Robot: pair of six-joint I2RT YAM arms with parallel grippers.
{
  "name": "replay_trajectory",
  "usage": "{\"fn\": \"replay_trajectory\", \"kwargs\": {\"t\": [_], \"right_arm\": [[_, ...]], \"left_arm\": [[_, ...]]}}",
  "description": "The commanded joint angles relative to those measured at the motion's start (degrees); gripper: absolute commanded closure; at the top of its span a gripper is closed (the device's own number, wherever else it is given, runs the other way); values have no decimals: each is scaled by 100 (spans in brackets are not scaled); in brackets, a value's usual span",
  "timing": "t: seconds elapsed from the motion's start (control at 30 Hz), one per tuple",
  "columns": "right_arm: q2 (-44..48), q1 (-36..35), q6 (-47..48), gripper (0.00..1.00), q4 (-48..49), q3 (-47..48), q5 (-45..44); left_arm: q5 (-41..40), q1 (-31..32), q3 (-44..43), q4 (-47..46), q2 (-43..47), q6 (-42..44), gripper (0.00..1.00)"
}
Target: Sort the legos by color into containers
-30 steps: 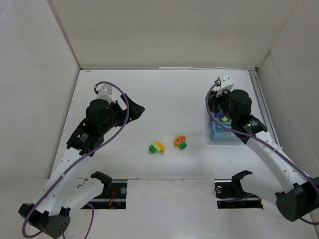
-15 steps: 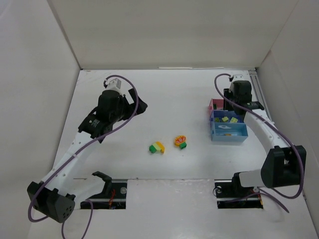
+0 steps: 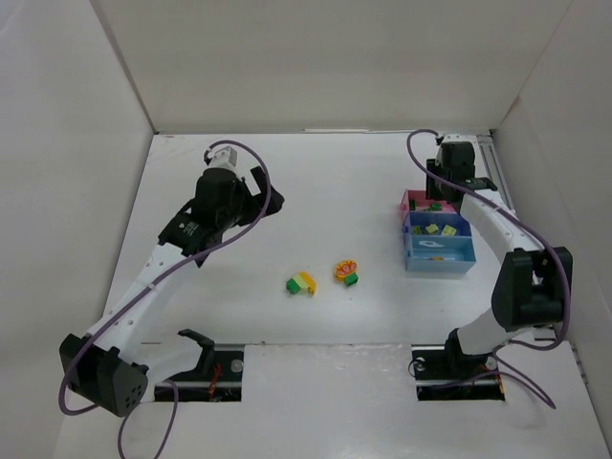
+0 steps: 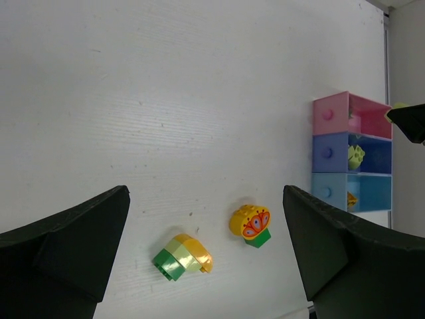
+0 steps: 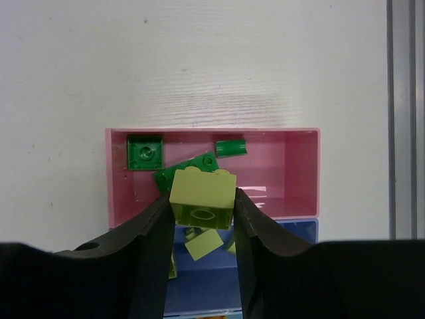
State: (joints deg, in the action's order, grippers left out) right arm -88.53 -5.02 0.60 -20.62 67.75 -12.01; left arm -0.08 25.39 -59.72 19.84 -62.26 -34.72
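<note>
White tabletop (image 3: pixel 335 182) and white walls all round, so the small colours stand out. One pale yellow-green brick (image 5: pixel 202 198) is pinched in the right gripper (image 5: pixel 202 206), whose jaws are partly closed on its two flat sides with its hollow underside towards the camera. It hangs above the seam where the pink tray (image 5: pixel 279 173) meets the dark blue tray (image 5: pixel 279 266). It looks light, hard and rather slick, so I'd say flat faces are the right hold, since studs or corners would let it twist out. Dark green bricks (image 5: pixel 145 152) lie in the pink tray and pale green pieces (image 5: pixel 204 244) in the dark blue one, so this brick likely belongs in the blue. An orange bit (image 4: pixel 350 198) sits in the light blue tray (image 4: pixel 375 193). Out on the table, well apart from the trays, sit a green-and-yellow clump (image 4: pixel 182 256) and, near it, an orange flower piece (image 4: pixel 250 224) on a green brick. Both need pulling apart, I'd guess. The left gripper (image 4: pixel 204 193) hangs above them, spread wide and holding nothing.
</note>
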Motion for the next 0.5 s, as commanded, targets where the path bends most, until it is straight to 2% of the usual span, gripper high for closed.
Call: {"fn": "replay_trajectory", "kwargs": {"t": [0.0,0.23,0.47], "right_arm": [[73,80,10,93,146,195,-126],[-94,264,10,93,199,195,-3],[-94,317,63,93,147,195,58]], "left_arm": [[-45,-7,-294,-331,-49,141,0],[-45,-7,-365,-595,-268,255,0],[112,-60,-838,-595,-752,378,0]]}}
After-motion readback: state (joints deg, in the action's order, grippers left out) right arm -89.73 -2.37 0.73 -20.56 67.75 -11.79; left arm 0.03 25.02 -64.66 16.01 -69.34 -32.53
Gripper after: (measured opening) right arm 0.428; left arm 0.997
